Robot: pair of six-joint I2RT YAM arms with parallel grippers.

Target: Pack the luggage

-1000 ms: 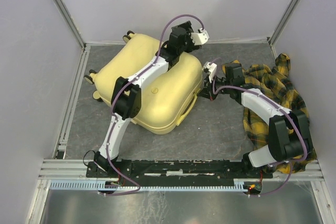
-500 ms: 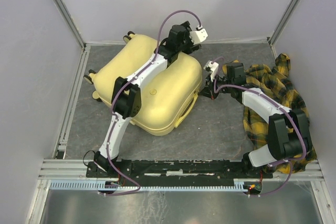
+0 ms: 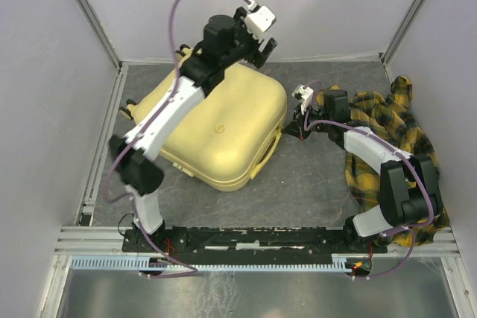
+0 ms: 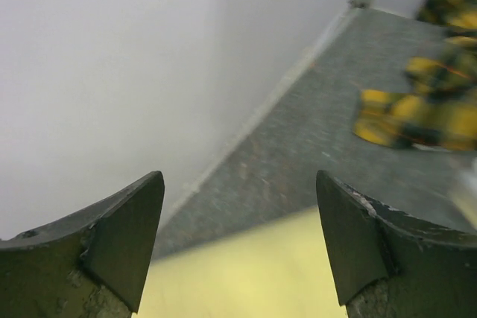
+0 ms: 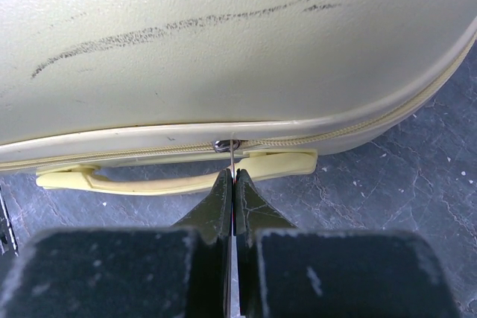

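The luggage is a pale yellow hard-shell suitcase lying shut on the grey floor, left of centre. My left gripper hangs above its far edge, open, with nothing between the fingers. In the left wrist view the gripper looks out over a strip of the yellow shell. My right gripper sits at the luggage's right side. In the right wrist view this gripper is shut on the thin metal zipper pull, just above the yellow handle.
A yellow-and-black plaid shirt lies crumpled on the floor at the right, under the right arm, and shows blurred in the left wrist view. White walls close in the back and both sides. Small wheels stick out at the luggage's left.
The left arm has lifted off the luggage's lid and swung up and back toward the rear wall. The right arm and the luggage have stayed put.
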